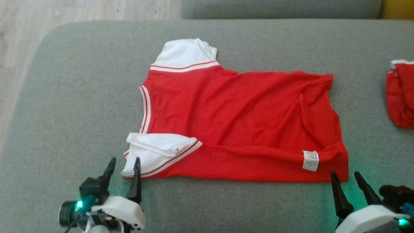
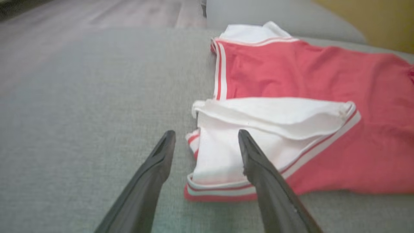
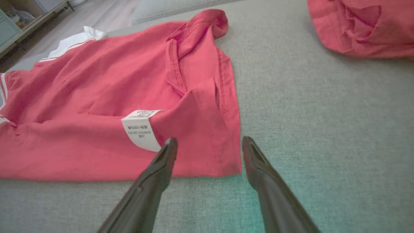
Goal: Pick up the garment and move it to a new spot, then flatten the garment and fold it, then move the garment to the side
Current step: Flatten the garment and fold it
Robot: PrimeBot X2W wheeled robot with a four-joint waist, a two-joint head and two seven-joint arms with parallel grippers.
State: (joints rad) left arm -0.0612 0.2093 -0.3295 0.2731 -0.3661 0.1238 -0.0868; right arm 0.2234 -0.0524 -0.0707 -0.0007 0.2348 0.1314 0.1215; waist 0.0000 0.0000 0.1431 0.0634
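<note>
The garment [image 1: 233,119] is a red shirt with white, red-striped sleeves, lying spread and folded lengthwise on the grey cushion [image 1: 81,97]. A white label [image 1: 310,160] shows near its right hem. My left gripper [image 1: 124,160] stands open at the near white sleeve [image 2: 245,136], one finger beside the sleeve's edge and one over it. My right gripper [image 1: 345,174] is open at the shirt's near right corner [image 3: 226,161], fingers straddling that corner in the right wrist view [image 3: 207,142]. Nothing is held.
A second red garment [image 1: 401,94] lies bunched at the cushion's right edge, also in the right wrist view [image 3: 362,26]. Wooden floor [image 1: 19,38] lies past the cushion's left side, another grey cushion [image 1: 278,8] behind.
</note>
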